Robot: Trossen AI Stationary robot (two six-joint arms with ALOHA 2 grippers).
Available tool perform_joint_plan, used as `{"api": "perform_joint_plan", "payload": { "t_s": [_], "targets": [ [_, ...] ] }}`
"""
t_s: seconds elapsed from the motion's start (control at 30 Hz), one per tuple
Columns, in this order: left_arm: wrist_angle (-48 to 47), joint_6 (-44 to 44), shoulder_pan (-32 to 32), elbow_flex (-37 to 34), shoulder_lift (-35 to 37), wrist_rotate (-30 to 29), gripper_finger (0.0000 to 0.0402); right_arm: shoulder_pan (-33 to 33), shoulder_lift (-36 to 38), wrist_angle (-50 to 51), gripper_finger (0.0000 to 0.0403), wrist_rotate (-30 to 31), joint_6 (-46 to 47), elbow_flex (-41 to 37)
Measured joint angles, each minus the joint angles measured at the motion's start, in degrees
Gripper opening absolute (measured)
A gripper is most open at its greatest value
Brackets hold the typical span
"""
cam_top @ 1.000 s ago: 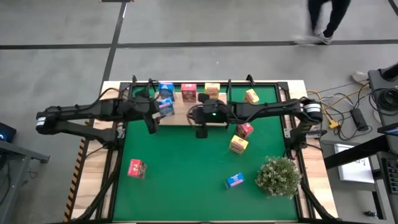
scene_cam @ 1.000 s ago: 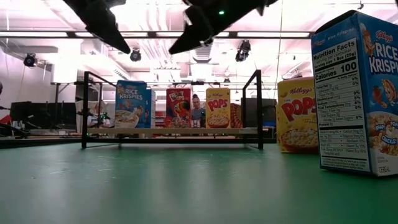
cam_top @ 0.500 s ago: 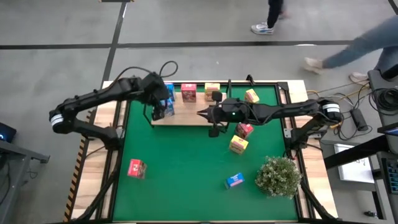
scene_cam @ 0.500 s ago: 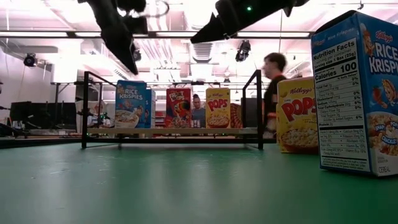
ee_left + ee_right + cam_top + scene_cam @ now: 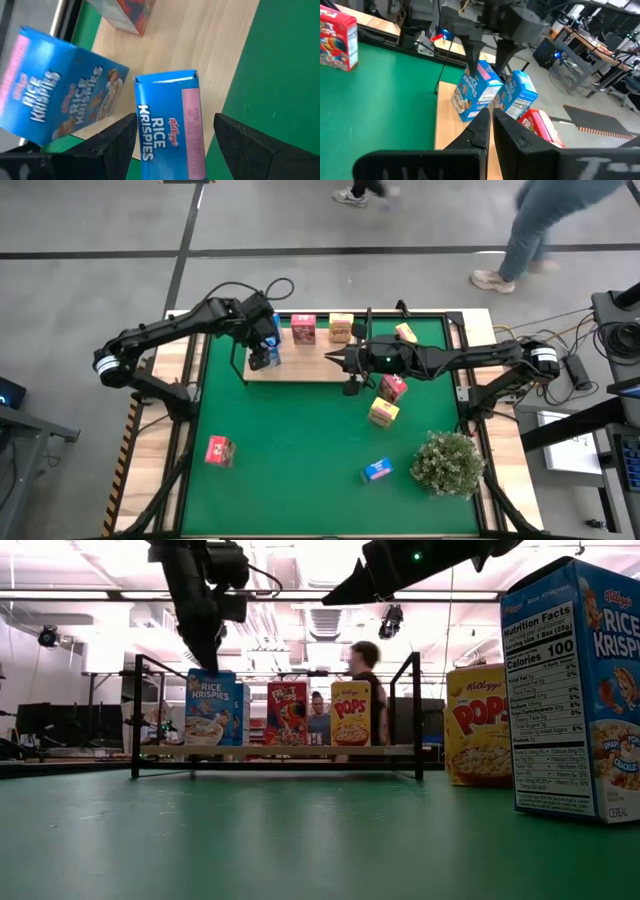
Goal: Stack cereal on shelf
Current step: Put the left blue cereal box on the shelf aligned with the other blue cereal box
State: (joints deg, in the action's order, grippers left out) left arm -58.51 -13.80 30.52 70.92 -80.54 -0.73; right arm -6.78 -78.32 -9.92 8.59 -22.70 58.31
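- On the light-wood shelf board with thin black posts (image 5: 300, 368), at its left end, stands the small blue printed cardboard cereal carton (image 5: 170, 125); it looks light, stiff-sided and crushable, best pinched across its two flat faces.
- The left gripper (image 5: 172, 150) hangs spread wide astride that carton, its fingers apparently clear of the sides.
- The right gripper (image 5: 490, 122) is clenched empty, over the shelf's middle.

Cereal (image 5: 303, 330) on shelf (image 5: 300, 368)
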Motion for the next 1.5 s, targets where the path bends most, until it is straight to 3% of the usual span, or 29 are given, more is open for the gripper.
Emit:
{"api": "perform_joint_plan", "payload": {
  "t_s": [0.2,0.57,0.7,1.03,1.33,1.5],
  "targets": [
    [0.1,-0.2,0.0,-0.1,-0.8,-0.1,0.0243,-1.1,-0.4,0.2,0.0012,0.0,-0.6,-0.3],
    [0.1,-2.4,0.0,-0.2,-0.6,-0.2,0.0189,-1.8,-0.4,-0.7,0.0012,0.0,-0.9,-0.3],
    [0.3,-6.8,0.0,-0.2,-0.6,-0.2,0.0178,-1.8,-0.4,-0.7,0.0012,0.0,-1.0,-0.3],
    [2.0,-23.0,0.2,0.5,-0.5,-0.3,0.0174,-1.8,-0.5,-0.7,0.0012,0.0,-1.0,-0.3],
    [0.7,-24.9,2.9,1.6,-0.5,-0.2,0.0174,-1.8,-0.5,-0.7,0.0012,0.0,-0.4,-0.4],
    [-0.4,-24.6,3.9,1.3,-0.5,3.0,0.0174,-1.8,-0.5,-0.6,0.0012,0.0,-0.3,-0.4]
  ]
}}
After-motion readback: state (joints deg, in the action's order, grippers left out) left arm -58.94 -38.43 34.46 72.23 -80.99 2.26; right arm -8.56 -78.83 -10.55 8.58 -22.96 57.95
